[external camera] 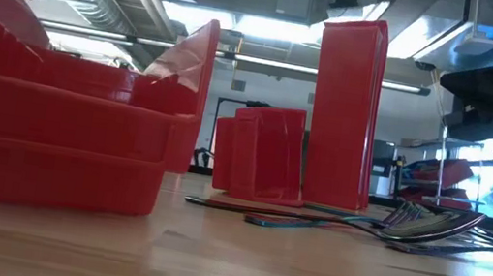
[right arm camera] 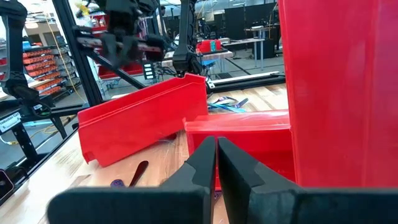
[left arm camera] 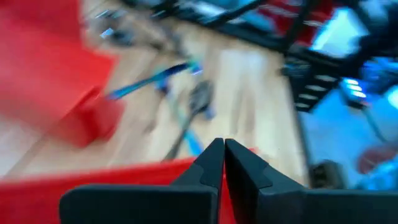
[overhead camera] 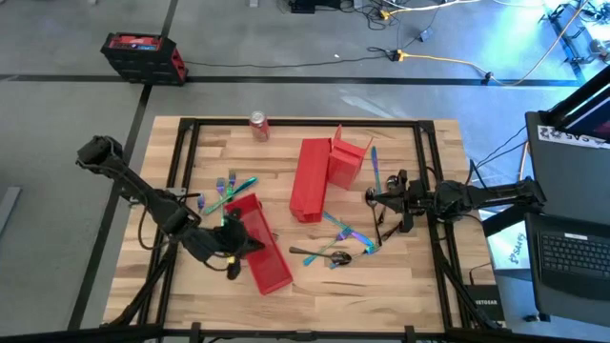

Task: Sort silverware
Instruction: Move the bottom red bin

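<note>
Standing by the bench (overhead camera: 419, 286) right now and both arms are empty-handed. The left end effector (overhead camera: 232, 270) has its fingers pressed together with nothing between them, hovering right at the near side of the slanted red bin (overhead camera: 257, 243). The right end effector (overhead camera: 374, 197) is pinched closed too, holding nothing, sitting just beside the upright red bins (overhead camera: 324, 171).

The silverware is split into two piles. One bunch of forks and spoons (overhead camera: 229, 191) lies at the back end of the slanted bin, on the left end effector's side, close by. The other bunch (overhead camera: 338, 243) is scattered on the wood, a bit nearer the front edge than the right end effector and between the two arms. A single knife-looking piece (overhead camera: 376, 164) lies close alongside the right end effector.

My guess on handling: these are thin, stiff, light metal pieces with a slick iridescent finish, lying flat on the wood, so they'll want to skate or pivot. I'd pinch across the handle near the middle, fingers straddling the narrow width. The overlapping ones look like trouble, since lifting one could drag its neighbor.
</note>
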Motion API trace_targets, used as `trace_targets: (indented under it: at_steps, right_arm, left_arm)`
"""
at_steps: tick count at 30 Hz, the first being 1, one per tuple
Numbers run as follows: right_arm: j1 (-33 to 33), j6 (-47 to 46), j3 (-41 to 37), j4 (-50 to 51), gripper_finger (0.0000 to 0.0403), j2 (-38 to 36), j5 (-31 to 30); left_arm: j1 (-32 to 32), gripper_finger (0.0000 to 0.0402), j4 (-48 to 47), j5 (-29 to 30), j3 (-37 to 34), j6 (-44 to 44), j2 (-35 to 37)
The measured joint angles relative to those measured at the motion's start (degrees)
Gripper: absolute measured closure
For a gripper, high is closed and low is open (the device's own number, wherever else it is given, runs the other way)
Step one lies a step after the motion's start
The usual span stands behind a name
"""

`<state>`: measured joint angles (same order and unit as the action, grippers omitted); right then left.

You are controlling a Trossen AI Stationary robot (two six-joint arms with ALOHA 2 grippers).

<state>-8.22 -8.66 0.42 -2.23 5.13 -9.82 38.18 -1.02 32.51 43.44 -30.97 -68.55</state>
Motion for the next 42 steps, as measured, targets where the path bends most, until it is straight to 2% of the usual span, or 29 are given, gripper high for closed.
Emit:
trace_targets:
  at_steps: [2,4,8,11,14,17,22,26,28,31,35,42]
  right_arm:
    - [-0.01,0.00,0.00,0.00,0.0403,0.01,0.00]
    - [0.01,-0.01,0.01,0.01,0.0403,0.00,0.00]
    - [-0.01,0.01,-0.01,-0.01,0.0403,0.02,0.00]
    - [0.01,-0.01,0.01,0.01,0.0403,0.00,0.00]
    - [0.01,-0.01,0.00,0.00,0.0403,0.02,0.00]
    - [0.01,0.00,-0.01,0.00,0.0403,0.01,-0.01]
    - [-0.01,-0.01,0.01,-0.01,0.0403,0.00,-0.02]
    - [-0.01,-0.01,-0.01,0.01,0.0403,0.00,0.00]
    - [0.01,-0.01,0.01,-0.02,0.0403,0.01,-0.01]
    - [0.01,-0.01,0.01,0.00,0.0403,0.02,0.00]
    - [0.01,-0.01,0.00,0.00,0.0403,0.00,-0.01]
    - [0.01,0.01,-0.01,0.01,0.0403,0.02,-0.02]
  left_arm:
    - [0.36,0.0402,2.83,-3.01,1.26,7.35,0.00]
    - [0.56,0.0401,6.09,-2.47,2.38,14.56,0.00]
    - [-0.61,0.0376,4.95,-3.02,4.78,21.14,0.07]
    - [-1.72,0.0337,1.62,-6.52,6.60,22.89,-0.02]
    - [-3.06,0.0288,-1.38,-6.80,8.83,25.25,0.00]
    - [-4.25,0.0238,-5.31,-6.75,10.67,31.14,0.00]
    - [-5.62,0.0180,-20.63,-8.00,16.66,39.67,0.00]
    - [-5.67,0.0169,-33.79,-10.36,22.01,42.70,-0.48]
    - [-5.70,0.0169,-39.44,-10.89,23.39,44.18,-0.57]
    - [-6.49,0.0169,-46.08,-14.82,24.07,46.54,-0.66]
    - [-6.89,0.0169,-48.84,-20.14,24.09,47.60,-1.69]
    - [-6.85,0.0169,-55.56,-23.26,24.09,56.54,-7.97]
